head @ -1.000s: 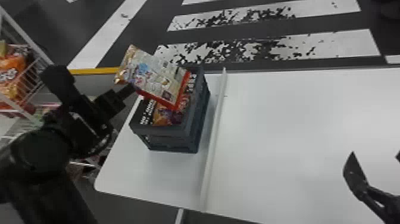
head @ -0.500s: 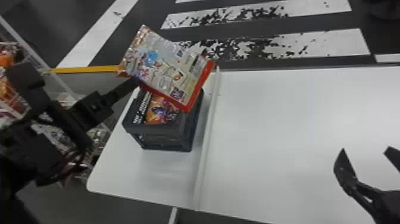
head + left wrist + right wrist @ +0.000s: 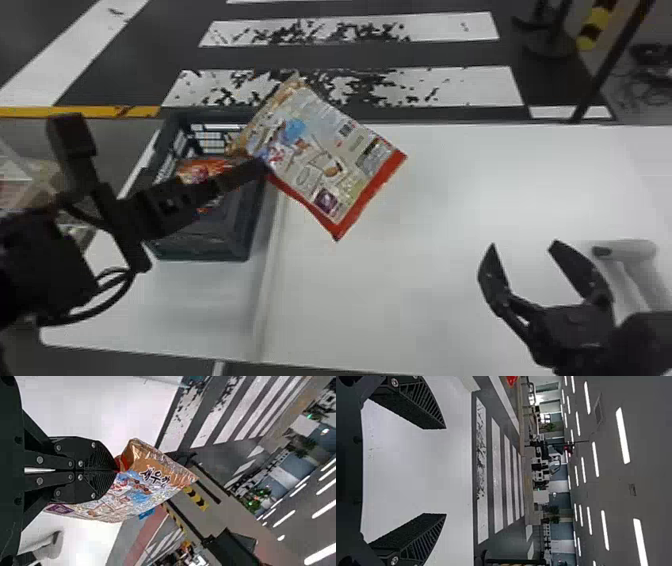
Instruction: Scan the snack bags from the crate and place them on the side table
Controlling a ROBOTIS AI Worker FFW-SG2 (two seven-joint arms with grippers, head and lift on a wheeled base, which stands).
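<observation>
1. The right end effector (image 3: pixel 524 244), its fingers parted and empty, waits at the near right of the white counter (image 3: pixel 450 280). The handheld scanner (image 3: pixel 634 248) lies just beside it, on its right, far nearer to this arm than to the left.

2. The left end effector (image 3: pixel 118 471) grips a snack bag (image 3: pixel 320 155) along one long edge, its fingers closed on the foil. The bag hangs above the counter, partly past the crate's right side.

3. The coming move appears to turn on one line: the held bag lies to the left of the right end effector and farther out, well apart from it. Its long axis slants from far left to near right, the red-trimmed end leading toward the open fingers. Bringing bag and scanner together looks like the next call.

4. The dark crate (image 3: pixel 235 246) sits on the counter's left portion, with an orange bag (image 3: pixel 200 170) inside, partly hidden behind the left arm.

5. By count: two end effectors, one scanner, one held bag, one crate, and at least one bag within; the full number there cannot be told.
</observation>
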